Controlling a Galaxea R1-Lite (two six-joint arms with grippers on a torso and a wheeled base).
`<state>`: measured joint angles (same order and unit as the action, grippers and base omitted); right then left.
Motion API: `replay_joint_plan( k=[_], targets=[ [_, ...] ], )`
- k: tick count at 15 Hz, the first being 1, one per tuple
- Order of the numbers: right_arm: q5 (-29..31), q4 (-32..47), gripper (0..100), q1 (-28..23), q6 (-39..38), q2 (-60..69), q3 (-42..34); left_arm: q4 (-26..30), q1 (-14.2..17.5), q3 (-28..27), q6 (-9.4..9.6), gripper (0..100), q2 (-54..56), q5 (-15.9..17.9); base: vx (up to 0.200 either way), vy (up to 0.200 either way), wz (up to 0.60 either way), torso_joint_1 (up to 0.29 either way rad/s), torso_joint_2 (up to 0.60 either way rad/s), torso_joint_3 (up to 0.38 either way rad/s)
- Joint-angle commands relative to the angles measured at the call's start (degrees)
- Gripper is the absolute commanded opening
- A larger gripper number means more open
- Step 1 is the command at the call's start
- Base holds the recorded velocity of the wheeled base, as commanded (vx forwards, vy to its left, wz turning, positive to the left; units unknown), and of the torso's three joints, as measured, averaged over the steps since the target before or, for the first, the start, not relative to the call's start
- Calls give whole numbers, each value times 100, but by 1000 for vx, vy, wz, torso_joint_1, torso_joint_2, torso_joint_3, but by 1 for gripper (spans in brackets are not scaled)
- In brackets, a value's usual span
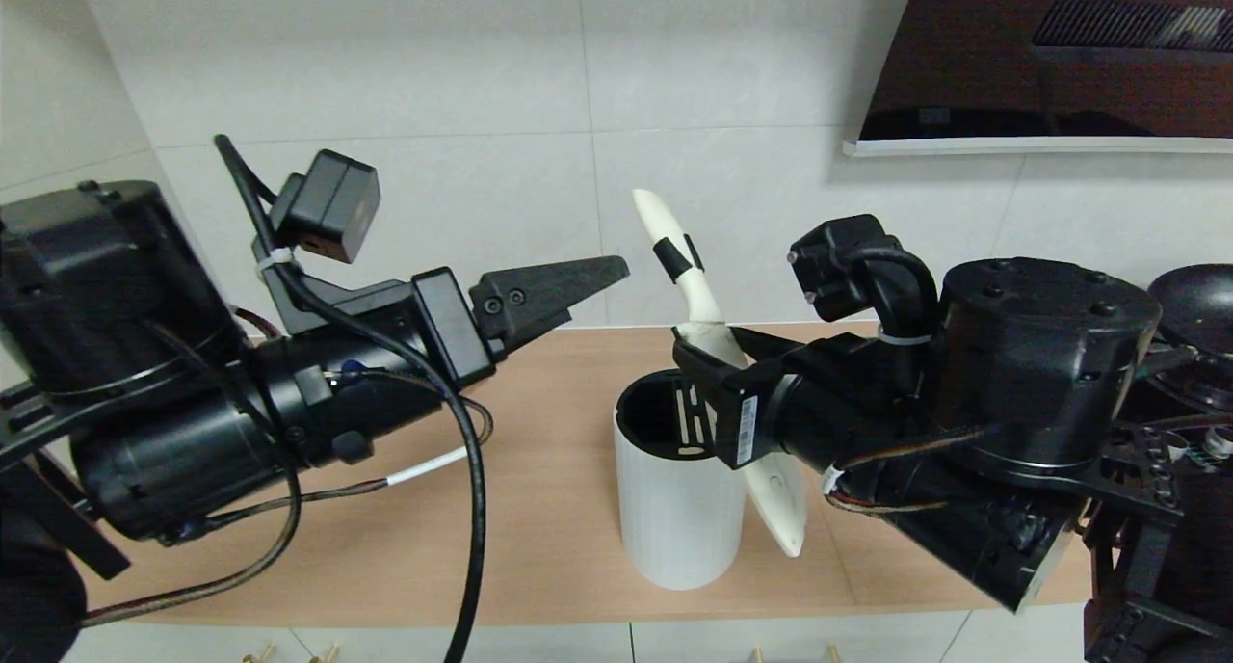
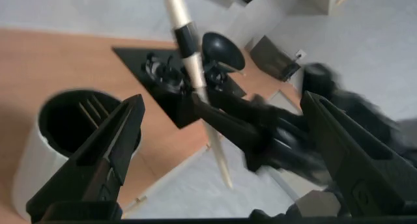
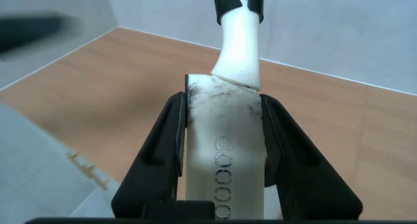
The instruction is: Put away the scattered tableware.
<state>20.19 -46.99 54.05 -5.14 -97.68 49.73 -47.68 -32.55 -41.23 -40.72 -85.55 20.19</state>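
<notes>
A white knife [image 1: 695,287] with a black band on its handle stands tilted, handle up. My right gripper [image 1: 721,355] is shut on its middle, and its blade [image 1: 782,504] hangs beside the outer wall of a white cylindrical holder [image 1: 674,518] on the wooden counter. The right wrist view shows the knife [image 3: 225,146] clamped between both fingers of the right gripper [image 3: 225,103]. My left gripper [image 2: 223,105] is open and holds nothing. It hangs in the air left of the holder [image 2: 39,152], pointing at the knife [image 2: 184,48]. A few narrow slots show inside the holder.
The wooden counter [image 1: 539,509] runs along a white tiled wall. A dark range hood [image 1: 1040,56] hangs at the upper right, with a black pan [image 1: 1190,292] below it. A black hob [image 2: 163,87] lies on the counter beyond the holder.
</notes>
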Motion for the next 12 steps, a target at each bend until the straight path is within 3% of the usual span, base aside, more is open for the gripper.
replay_joint_plan(
  k=[1, 4, 12],
  targets=[
    [-6, -64, 0, 176, 5, -40, -7, -260, -190, 71, -15, 100, -357, -15, 0, 0, 0, 0, 0, 0],
    [12, -187, 0, 404, 5, -84, -24, -954, -270, 97, 2, 100, -735, -270, 0, 0, 0, 0, 0, 0],
    [12, -222, 0, 835, 13, -31, -297, -1095, -270, 62, 11, 100, -761, -322, 0, 0, 0, 0, 0, 0]
  ],
)
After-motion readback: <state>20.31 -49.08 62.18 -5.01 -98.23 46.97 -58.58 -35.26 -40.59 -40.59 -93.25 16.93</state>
